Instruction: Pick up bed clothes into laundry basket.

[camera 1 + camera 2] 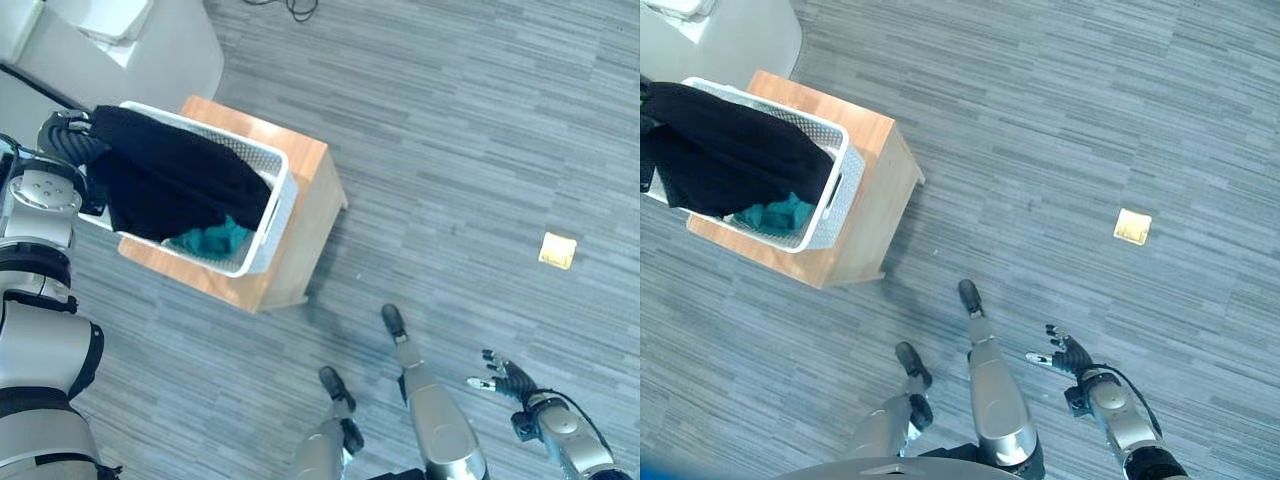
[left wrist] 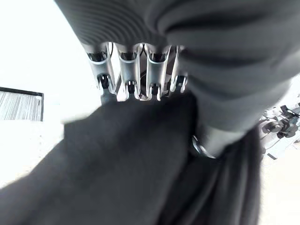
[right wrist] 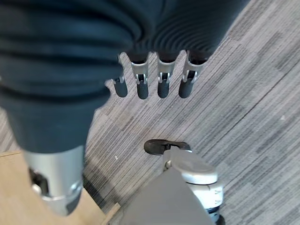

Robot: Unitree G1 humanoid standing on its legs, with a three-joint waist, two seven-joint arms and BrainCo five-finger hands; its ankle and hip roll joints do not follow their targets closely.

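Note:
A black garment lies draped over the white laundry basket and spills across its far rim. Under it, inside the basket, a teal cloth peeks out. My left hand is at the basket's far left corner. In the left wrist view its fingers and thumb are curled into the black garment. My right hand hangs low at the right over the floor, far from the basket. It holds nothing, and its fingers are straight and spread.
The basket sits on a low wooden table. A white piece of furniture stands behind it at the upper left. A small yellow square lies on the grey striped floor to the right.

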